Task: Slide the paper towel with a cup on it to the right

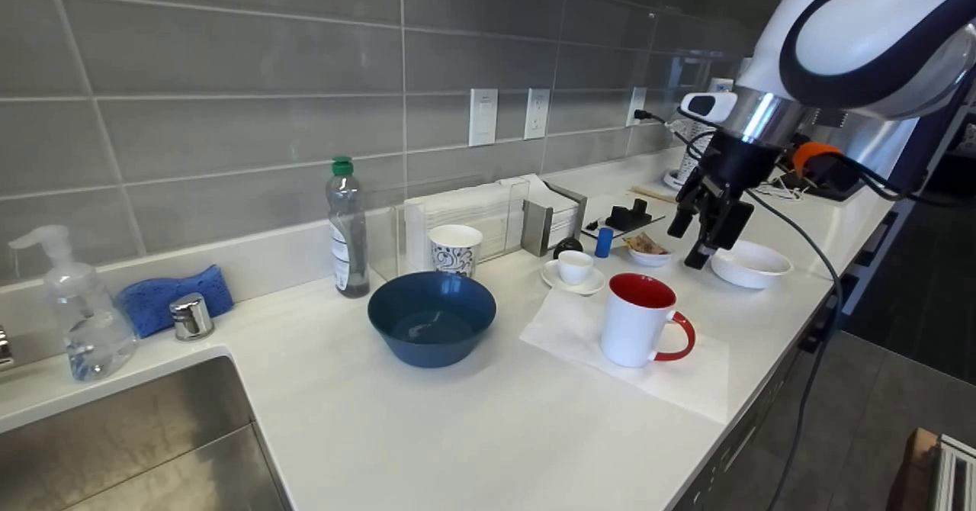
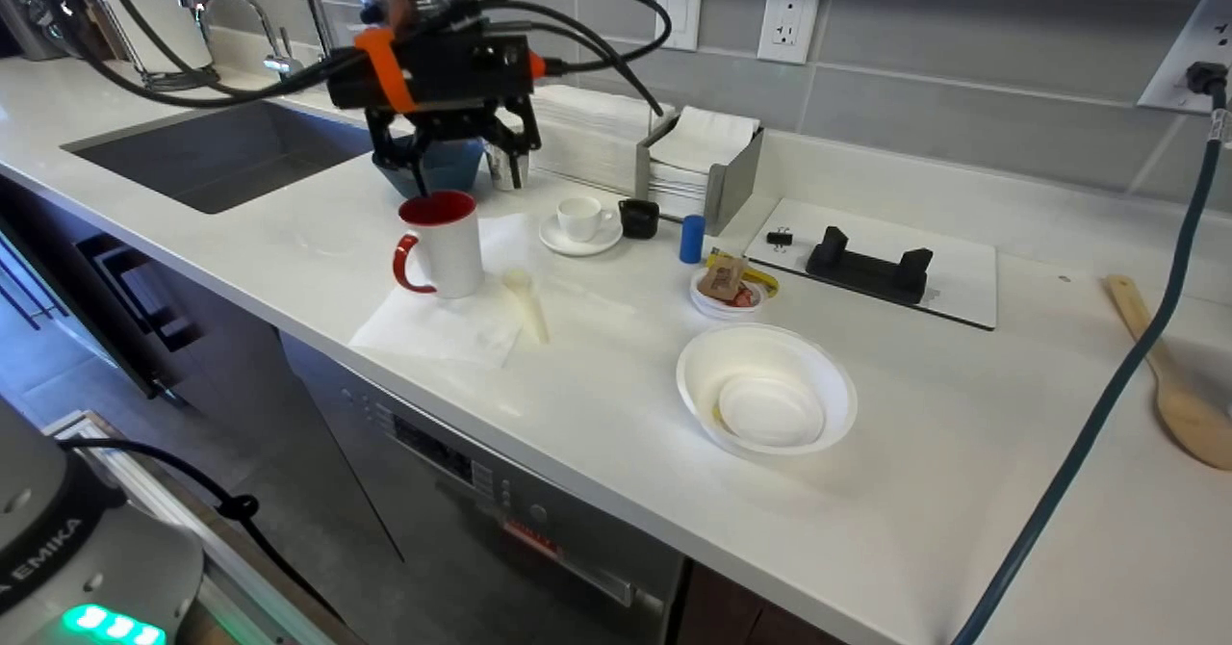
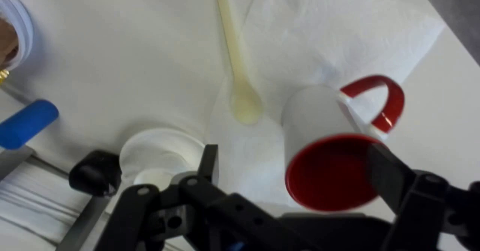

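The cup is a white mug with a red inside and red handle, upright in both exterior views (image 1: 625,328) (image 2: 457,258) and the wrist view (image 3: 315,114). It stands on the paper towel, a flat white sheet (image 1: 560,324) (image 2: 433,335) (image 3: 337,33) that reaches toward the counter's front edge. My gripper (image 1: 690,242) (image 2: 470,186) (image 3: 294,153) is open and empty, pointing down above the counter near the mug's rim. In the wrist view, one finger overlaps the mug's mouth and the other lies beside the saucer. Neither finger touches the mug.
A pale spoon (image 2: 529,308) lies partly on the towel. A small white cup (image 2: 577,219) on a saucer stands by the towel's back edge. A blue bowl (image 1: 431,335), a white bowl (image 2: 703,361), a blue cylinder (image 2: 692,239) and a napkin holder (image 2: 736,178) stand around.
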`<state>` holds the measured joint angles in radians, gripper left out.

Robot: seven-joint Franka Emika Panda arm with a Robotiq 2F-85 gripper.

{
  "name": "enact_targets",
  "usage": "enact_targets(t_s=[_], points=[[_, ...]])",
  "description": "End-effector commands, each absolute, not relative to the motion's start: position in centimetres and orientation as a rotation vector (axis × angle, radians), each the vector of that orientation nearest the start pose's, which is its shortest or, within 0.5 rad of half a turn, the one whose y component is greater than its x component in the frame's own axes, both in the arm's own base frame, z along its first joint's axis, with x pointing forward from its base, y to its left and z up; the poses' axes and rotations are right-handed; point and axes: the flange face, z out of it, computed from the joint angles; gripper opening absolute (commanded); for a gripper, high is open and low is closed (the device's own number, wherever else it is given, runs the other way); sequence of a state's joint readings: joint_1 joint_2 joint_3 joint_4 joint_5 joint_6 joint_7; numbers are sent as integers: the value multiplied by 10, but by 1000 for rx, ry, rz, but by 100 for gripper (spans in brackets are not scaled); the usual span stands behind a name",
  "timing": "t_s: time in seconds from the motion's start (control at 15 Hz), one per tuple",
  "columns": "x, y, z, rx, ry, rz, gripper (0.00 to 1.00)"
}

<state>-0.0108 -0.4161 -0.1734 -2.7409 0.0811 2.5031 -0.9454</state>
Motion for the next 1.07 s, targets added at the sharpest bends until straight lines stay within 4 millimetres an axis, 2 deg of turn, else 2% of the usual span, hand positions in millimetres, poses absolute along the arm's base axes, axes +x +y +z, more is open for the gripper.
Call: enact_targets(t_s=[0.0,0.2,0.33,0.47,0.67,0.73,1.0], points=[[368,-32,412,-2834,-898,-515,100],[365,2,440,-2758,-733,-611,100],[367,19,447,-2709,-612,-663,100],[375,32,444,-2676,-476,-680,100],[388,42,428,-2635,-270,-723,100],[379,38,441,-2657,-398,-712,100],[387,42,427,-2655,-315,-707,100]])
